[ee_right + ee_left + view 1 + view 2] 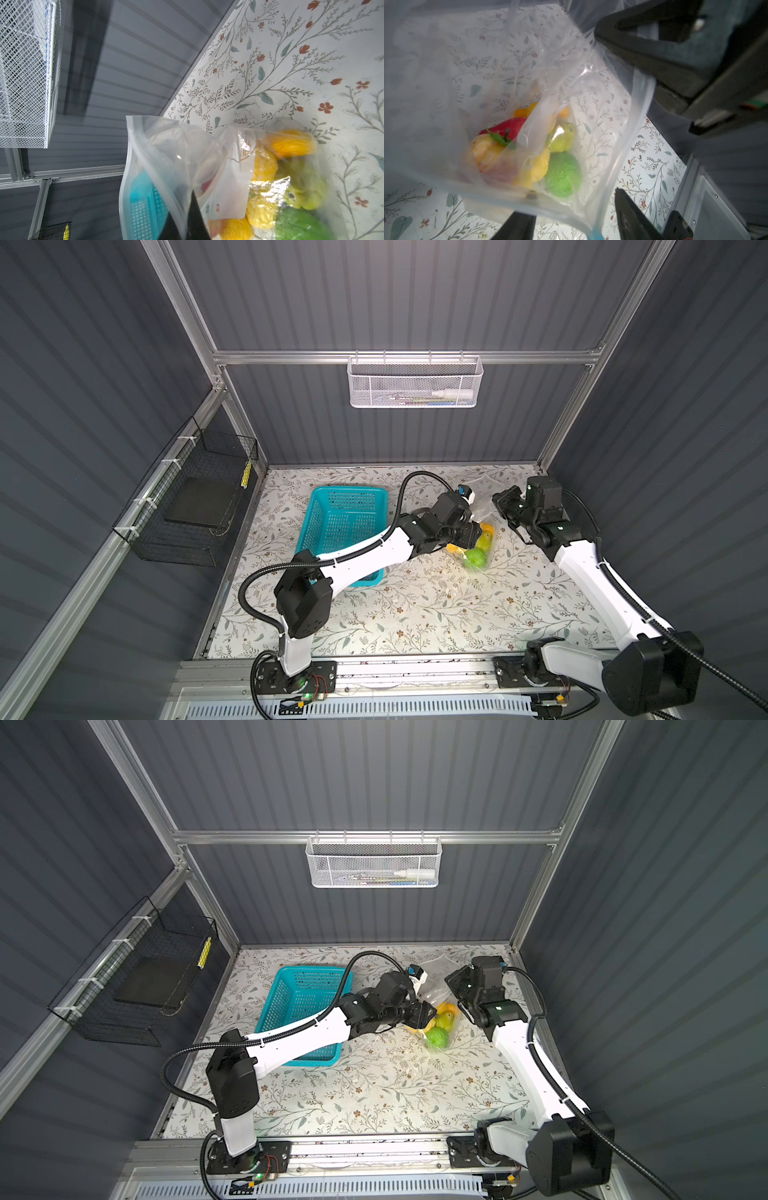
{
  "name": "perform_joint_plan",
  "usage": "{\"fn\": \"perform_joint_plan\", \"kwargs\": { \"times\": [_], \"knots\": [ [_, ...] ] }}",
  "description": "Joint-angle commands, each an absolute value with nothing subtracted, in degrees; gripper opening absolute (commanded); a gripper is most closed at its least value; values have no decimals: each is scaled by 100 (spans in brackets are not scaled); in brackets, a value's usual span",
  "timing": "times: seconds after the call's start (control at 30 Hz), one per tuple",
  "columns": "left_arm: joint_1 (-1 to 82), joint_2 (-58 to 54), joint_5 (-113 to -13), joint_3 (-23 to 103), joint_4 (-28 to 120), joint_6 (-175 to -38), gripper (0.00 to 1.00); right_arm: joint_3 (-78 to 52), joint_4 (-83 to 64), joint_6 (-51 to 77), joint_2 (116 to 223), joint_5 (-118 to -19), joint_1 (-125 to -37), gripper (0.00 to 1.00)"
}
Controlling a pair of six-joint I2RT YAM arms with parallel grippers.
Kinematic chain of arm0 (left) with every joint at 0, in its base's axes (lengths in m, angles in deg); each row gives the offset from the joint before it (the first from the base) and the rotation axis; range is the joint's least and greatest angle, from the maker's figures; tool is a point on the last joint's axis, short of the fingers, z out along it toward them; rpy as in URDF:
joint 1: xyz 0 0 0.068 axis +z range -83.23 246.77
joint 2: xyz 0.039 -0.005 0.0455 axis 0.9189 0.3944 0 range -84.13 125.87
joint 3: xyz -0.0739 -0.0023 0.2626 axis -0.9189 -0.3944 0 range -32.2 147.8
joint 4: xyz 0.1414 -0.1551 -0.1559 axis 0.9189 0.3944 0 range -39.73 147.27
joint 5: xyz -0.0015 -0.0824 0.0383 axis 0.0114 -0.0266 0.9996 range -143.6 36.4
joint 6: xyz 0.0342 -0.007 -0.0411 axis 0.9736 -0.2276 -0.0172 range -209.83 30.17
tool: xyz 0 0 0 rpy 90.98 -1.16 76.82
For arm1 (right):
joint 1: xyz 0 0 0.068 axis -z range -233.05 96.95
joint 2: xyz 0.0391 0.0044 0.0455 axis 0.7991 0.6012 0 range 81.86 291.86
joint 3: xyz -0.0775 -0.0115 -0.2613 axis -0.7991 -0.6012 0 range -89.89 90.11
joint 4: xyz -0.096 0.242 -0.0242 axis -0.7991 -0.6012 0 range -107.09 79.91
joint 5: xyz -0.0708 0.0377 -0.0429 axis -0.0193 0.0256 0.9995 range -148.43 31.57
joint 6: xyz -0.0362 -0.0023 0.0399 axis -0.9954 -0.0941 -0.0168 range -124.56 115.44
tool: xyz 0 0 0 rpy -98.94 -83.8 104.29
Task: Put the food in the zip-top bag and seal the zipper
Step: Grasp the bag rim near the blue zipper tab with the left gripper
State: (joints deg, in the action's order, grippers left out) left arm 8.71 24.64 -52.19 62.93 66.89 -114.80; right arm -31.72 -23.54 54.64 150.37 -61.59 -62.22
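one bag [591,93], one teal basket [332,526], one green ball [562,174], one green pear [562,137]

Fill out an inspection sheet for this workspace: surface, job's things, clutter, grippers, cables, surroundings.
surface: floral tabletop, no spills seen.
job's things: bag held up by its mouth at the right rear, fruit inside; zipper unsealed, mouth open.
clutter: teal basket, no fruit seen in it.
grippers: right gripper shut on the bag's mouth edge; left gripper has its jaws open astride the zipper near the blue tab.
cables: black hoses run along both arms, clear of the bag.
surroundings: grey panel walls; white mesh basket on the rear rail; black wire basket on the left wall.
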Motion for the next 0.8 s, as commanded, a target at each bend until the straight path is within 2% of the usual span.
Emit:
{"fn": "perform_joint_plan", "kwargs": {
  "times": [0.0,0.17,0.43,0.5,0.67,0.77],
  "knots": [
    [850,2648,-4974,6667,6884,-11222,54,-3266,-2277,5512,14885,-6107,-6245,0],
    [850,2739,-4849,6760,6811,-11242,47,-3335,-2284,5519,14795,-6150,-6245,0],
    [850,2933,-4883,7051,7019,-11102,13,-3507,-2161,5527,14668,-6261,-6241,0],
    [850,2900,-4995,7065,7036,-10984,7,-3475,-2130,5383,14671,-6378,-6215,0],
    [850,2687,-5582,6858,6876,-10590,1,-3043,-2350,4403,14977,-7211,-5974,16],
    [850,2648,-5923,6787,6878,-10451,0,-2529,-2968,3873,15281,-7697,-5706,32]
  ]
}}
